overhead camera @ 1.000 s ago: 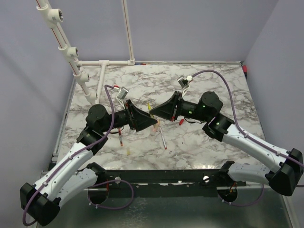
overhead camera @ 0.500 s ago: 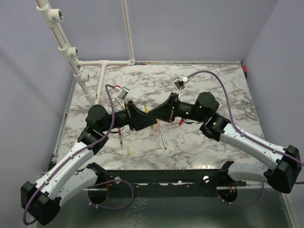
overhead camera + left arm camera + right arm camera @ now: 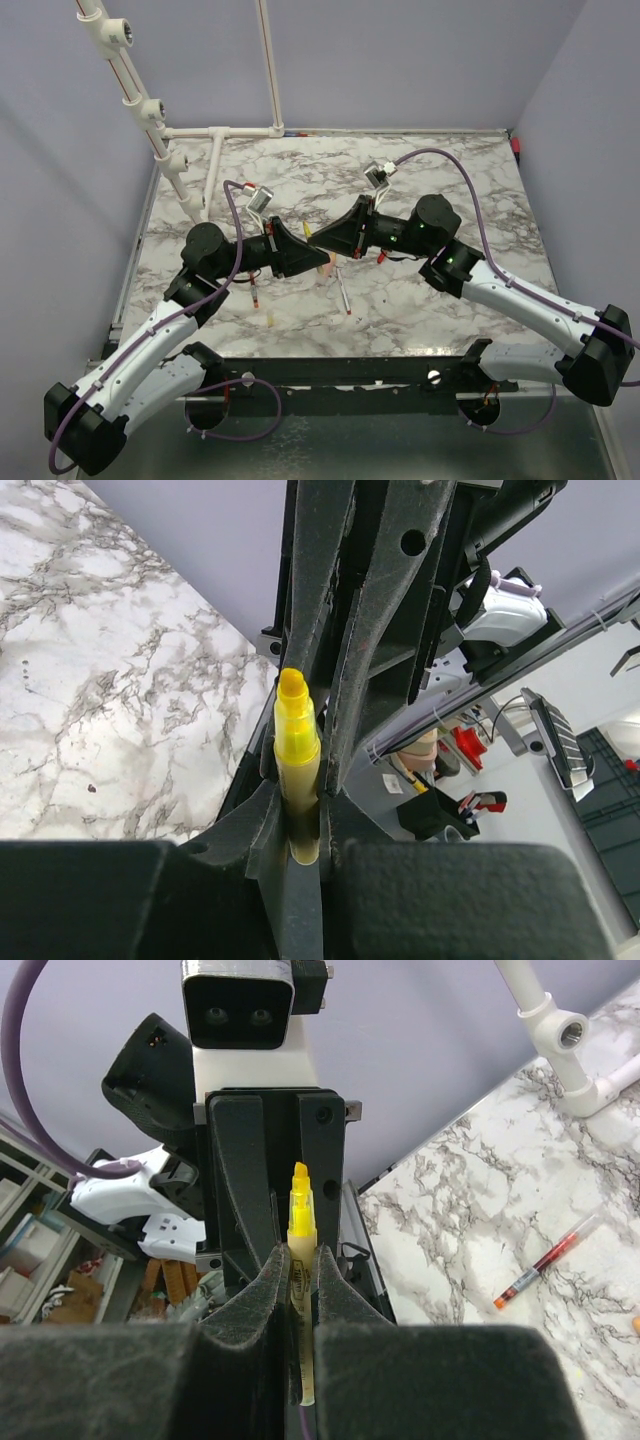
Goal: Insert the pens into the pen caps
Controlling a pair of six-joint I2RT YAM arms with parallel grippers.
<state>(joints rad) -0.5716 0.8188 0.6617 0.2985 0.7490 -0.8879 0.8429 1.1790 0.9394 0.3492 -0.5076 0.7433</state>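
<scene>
A yellow pen (image 3: 300, 1222) is held in the air between both grippers, which meet tip to tip above the middle of the marble table (image 3: 450, 190). My right gripper (image 3: 301, 1255) is shut on its pale barrel, and its bright yellow end points free to the back. In the left wrist view my left gripper (image 3: 302, 798) is shut on the same yellow pen (image 3: 296, 730). From above only a yellow sliver of the pen (image 3: 307, 230) shows between the left gripper (image 3: 320, 256) and the right gripper (image 3: 316, 240). I cannot tell whether a pen cap sits on it.
On the table lie a grey pen (image 3: 343, 294), a red pen (image 3: 255, 293), a small yellow piece (image 3: 268, 318) and a red piece (image 3: 381, 257). A red pen (image 3: 545, 1260) also lies below the right gripper. A white pipe frame (image 3: 215, 135) stands at the back left.
The left gripper has shut on the yellow pen that the right gripper holds. Both arms have drawn a little closer together and slightly left.
</scene>
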